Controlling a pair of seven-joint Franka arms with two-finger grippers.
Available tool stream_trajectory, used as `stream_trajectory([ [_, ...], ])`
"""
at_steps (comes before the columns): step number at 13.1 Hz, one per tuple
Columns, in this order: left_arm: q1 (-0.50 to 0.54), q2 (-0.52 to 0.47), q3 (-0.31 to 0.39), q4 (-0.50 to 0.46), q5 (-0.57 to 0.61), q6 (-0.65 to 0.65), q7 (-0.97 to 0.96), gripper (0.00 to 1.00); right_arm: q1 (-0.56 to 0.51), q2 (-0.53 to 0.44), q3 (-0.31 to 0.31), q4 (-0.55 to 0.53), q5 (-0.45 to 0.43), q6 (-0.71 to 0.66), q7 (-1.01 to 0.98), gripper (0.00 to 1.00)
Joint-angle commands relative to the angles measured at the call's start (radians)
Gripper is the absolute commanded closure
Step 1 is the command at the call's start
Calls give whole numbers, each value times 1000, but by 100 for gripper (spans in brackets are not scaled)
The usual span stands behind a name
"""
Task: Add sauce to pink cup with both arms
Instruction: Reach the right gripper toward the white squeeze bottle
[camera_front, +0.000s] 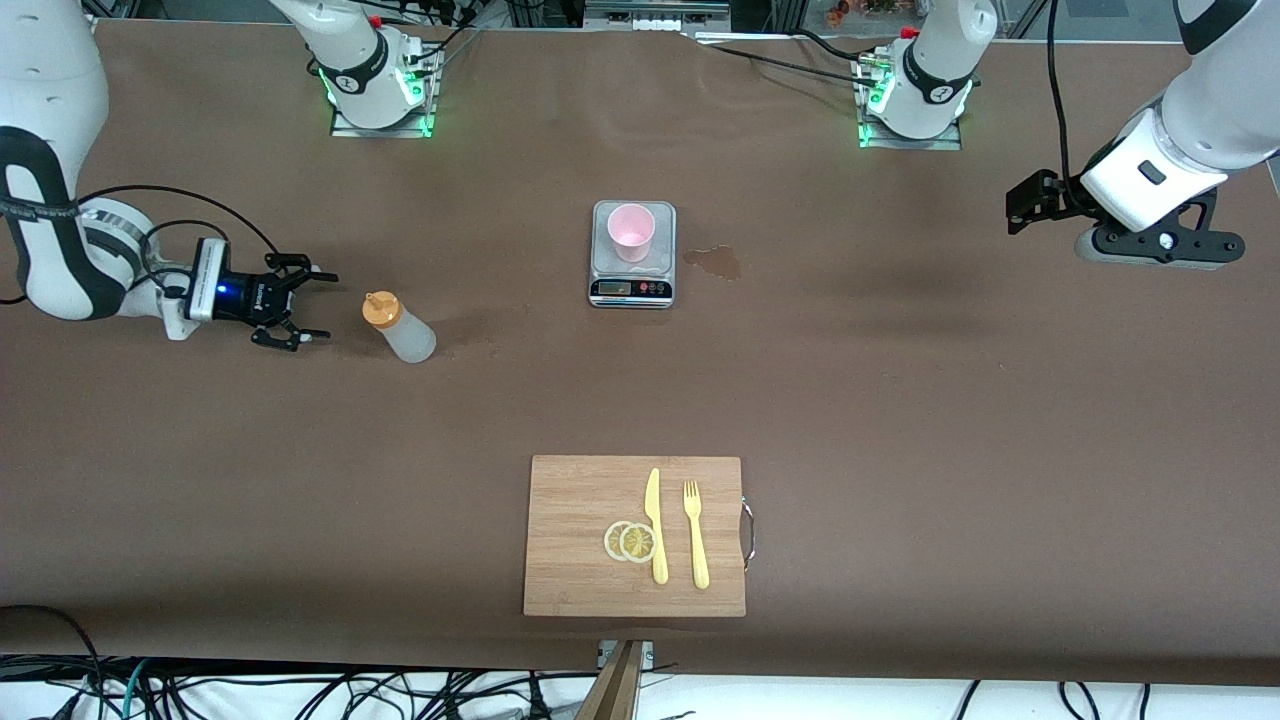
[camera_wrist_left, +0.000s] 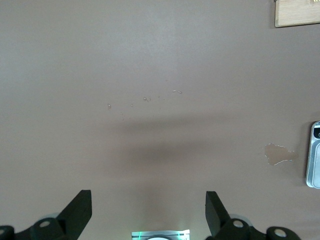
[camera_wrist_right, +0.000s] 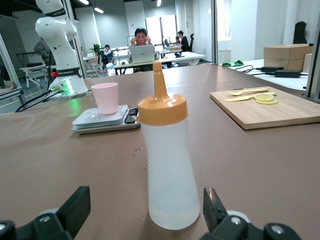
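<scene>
Low over the table (camera_front: 900, 400), the right gripper (camera_front: 312, 305) points sideways at the sauce bottle (camera_front: 400, 327) with its jaws spread wide and nothing between them; the right wrist view shows the bottle (camera_wrist_right: 167, 165) standing upright just ahead of the two fingers (camera_wrist_right: 75, 207), not touched by either. Taking the grey scale (camera_front: 632, 270) as the landmark, the bottle stands toward the right arm's end of the table from it and a little nearer to the front camera. On the scale's platform sits the pink cup (camera_front: 631, 232), upright with its rim open to the air. Just beside the scale, toward the left arm's end, a small wet stain (camera_front: 715, 262) marks the brown surface. Well away from the scale at that same end, the left gripper (camera_front: 1030, 203) hangs high over bare table, its jaws also wide apart and empty, and this arm waits. Nearer to the front camera than the scale lies a wooden cutting board (camera_front: 580, 540) carrying a yellow knife (camera_front: 655, 525), a yellow fork (camera_front: 696, 535) and two lemon slices (camera_front: 630, 541).
</scene>
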Motion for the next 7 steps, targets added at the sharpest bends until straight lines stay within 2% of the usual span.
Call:
stream_trajectory([
  [1,13,-19,-8,-11,-19,6,21,0,32,4,6,8,48,-5,-5,0],
  [7,10,-19,-10,-10,-19,6,21,0,92,14,43,-1,154,-13,-71,0],
])
